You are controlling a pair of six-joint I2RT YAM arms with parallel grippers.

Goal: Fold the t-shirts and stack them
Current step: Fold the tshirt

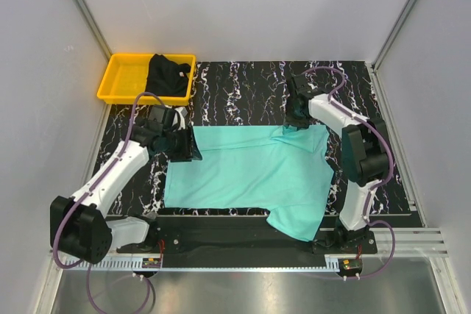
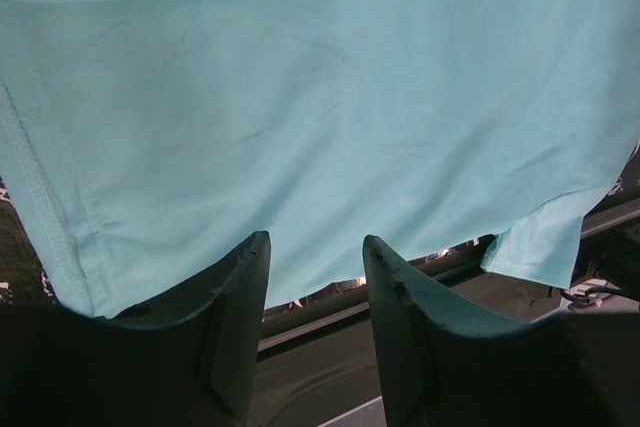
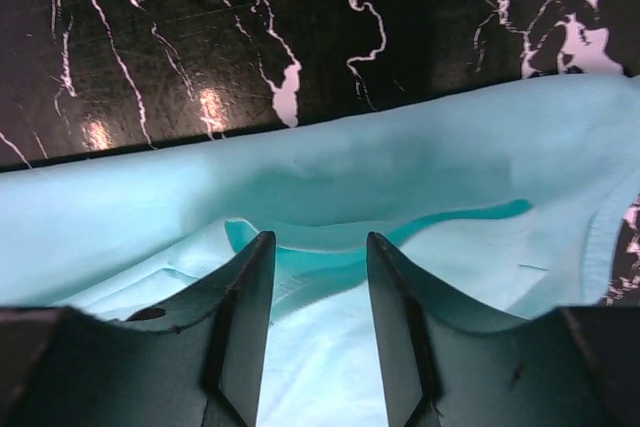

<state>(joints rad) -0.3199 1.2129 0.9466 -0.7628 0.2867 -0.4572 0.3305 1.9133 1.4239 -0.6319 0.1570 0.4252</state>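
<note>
The turquoise t-shirt (image 1: 250,170) lies spread on the black marbled mat, one sleeve hanging over the near edge. It fills the left wrist view (image 2: 320,107) and shows in the right wrist view (image 3: 400,187), folded over near its collar. The black t-shirt (image 1: 168,75) lies crumpled in the yellow tray (image 1: 121,82). My left gripper (image 1: 193,145) is open at the shirt's far left corner, nothing between the fingers (image 2: 235,317). My right gripper (image 1: 294,129) is open over the shirt's far edge near the collar, fingers (image 3: 245,317) just above the cloth.
The yellow tray stands at the back left corner of the mat (image 1: 243,82). Grey walls close in on the left, back and right. A metal rail (image 1: 412,240) runs along the near edge by the arm bases.
</note>
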